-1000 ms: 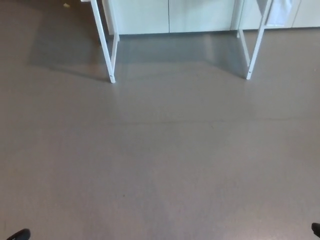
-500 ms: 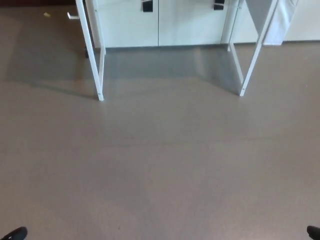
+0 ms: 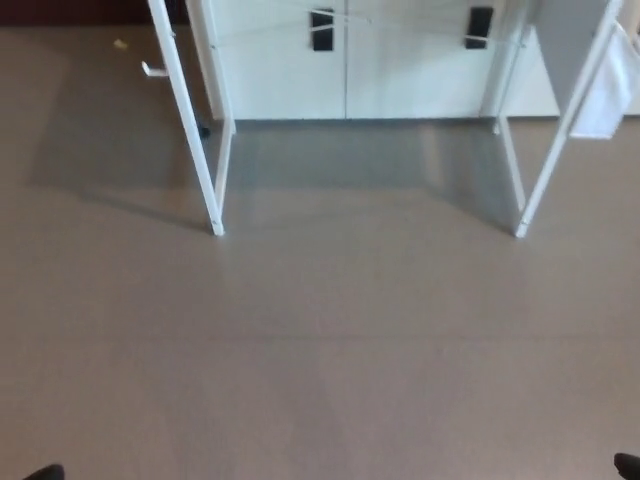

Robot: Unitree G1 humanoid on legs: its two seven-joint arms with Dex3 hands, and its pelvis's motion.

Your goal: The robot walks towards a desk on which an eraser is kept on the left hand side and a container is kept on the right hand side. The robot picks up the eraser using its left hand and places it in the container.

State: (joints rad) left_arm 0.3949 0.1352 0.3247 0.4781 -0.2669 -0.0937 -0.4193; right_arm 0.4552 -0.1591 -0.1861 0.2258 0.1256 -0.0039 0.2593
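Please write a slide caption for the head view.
Grey floor ahead, white desk legs before white cabinets; desktop unseen.

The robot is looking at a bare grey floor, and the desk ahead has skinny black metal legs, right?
Not quite. The head view does show a bare grey floor, but the skinny metal desk legs are white, not black: one stands at the left and one at the right. The black things near them include two small handles on the white cabinet behind.
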